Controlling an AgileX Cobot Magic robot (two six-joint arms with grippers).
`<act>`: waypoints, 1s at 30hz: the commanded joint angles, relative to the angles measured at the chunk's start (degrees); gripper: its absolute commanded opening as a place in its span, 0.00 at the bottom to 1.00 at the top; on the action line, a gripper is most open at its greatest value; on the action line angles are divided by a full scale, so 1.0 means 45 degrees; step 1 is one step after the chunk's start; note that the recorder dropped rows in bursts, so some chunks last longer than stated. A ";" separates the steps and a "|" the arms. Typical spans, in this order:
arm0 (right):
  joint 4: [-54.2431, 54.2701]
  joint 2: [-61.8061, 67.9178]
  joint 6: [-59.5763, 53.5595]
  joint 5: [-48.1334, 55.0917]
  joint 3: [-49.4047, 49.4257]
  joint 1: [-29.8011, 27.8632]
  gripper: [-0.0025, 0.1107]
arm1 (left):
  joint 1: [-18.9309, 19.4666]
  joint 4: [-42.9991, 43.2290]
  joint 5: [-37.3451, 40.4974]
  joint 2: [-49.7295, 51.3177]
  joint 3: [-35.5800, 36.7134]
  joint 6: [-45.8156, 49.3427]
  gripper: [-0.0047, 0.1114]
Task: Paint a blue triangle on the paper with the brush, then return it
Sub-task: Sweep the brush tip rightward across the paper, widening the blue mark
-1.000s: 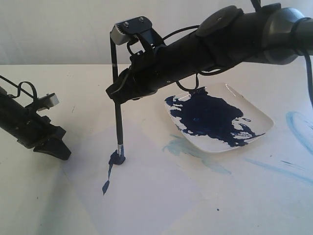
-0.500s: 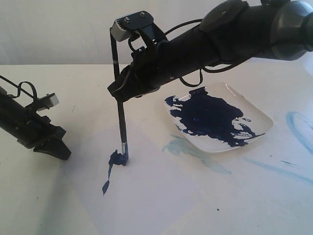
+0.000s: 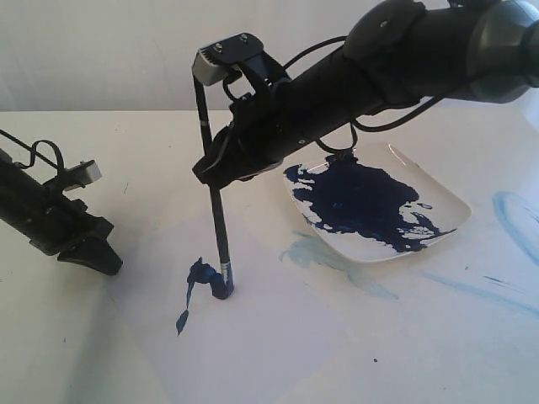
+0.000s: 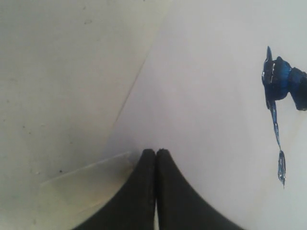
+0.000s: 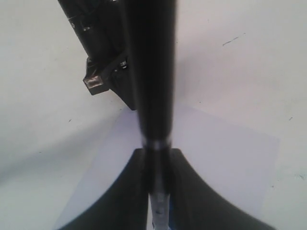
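Note:
My right gripper (image 3: 212, 174) is shut on the brush (image 3: 217, 227), a thin black stick held nearly upright. Its silver band and wet tip touch the paper (image 3: 278, 337). In the right wrist view the brush (image 5: 154, 72) runs between the closed fingers of that gripper (image 5: 157, 158). On the paper is a dark-blue blob with a thin tail (image 3: 192, 290), also visible as the blob and tail (image 4: 278, 84); no closed triangle shows. My left gripper (image 3: 91, 255) is shut with nothing in it, and in its wrist view the gripper (image 4: 155, 152) sits at the paper's corner (image 4: 201, 96).
A white square plate (image 3: 446, 198) smeared with a big dark-blue paint blotch stands at the right, behind the paper. Pale light-blue smears (image 3: 324, 257) mark the table beside it and at the far right edge. The right arm reaches across the middle above the plate.
The brush tip has slid to the right and towards the front of the paper, stretching the dark-blue blob that way. The right arm shifted with it. The left arm has not moved.

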 commanded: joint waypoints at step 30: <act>-0.0699 -0.1408 0.0990 0.0420 -0.0027 -0.0010 0.02 | -0.0011 0.0609 0.0360 0.0292 0.0156 -0.0033 0.04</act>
